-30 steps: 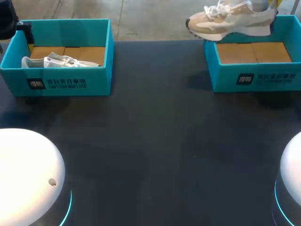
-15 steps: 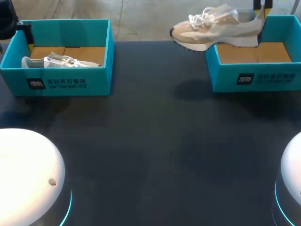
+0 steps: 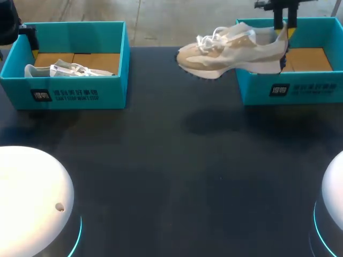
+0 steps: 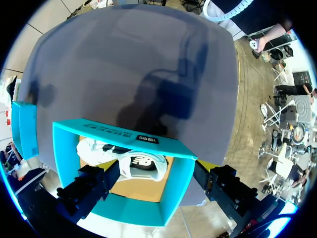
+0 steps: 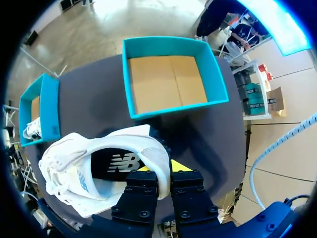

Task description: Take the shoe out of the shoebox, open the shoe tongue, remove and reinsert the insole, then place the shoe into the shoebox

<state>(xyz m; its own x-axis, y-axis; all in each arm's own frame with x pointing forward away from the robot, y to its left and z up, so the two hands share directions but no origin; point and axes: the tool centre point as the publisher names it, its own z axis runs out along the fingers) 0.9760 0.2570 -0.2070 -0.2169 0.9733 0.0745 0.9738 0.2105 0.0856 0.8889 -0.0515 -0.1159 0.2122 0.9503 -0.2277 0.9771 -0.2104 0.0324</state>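
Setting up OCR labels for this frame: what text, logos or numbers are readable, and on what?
Left shoebox front wall: dark badge and white print lines, too blurred to read.
Right shoebox front wall: same print, also too blurred.
Insole of the held shoe: white brand logo only, no other wording.
No numbers readable.
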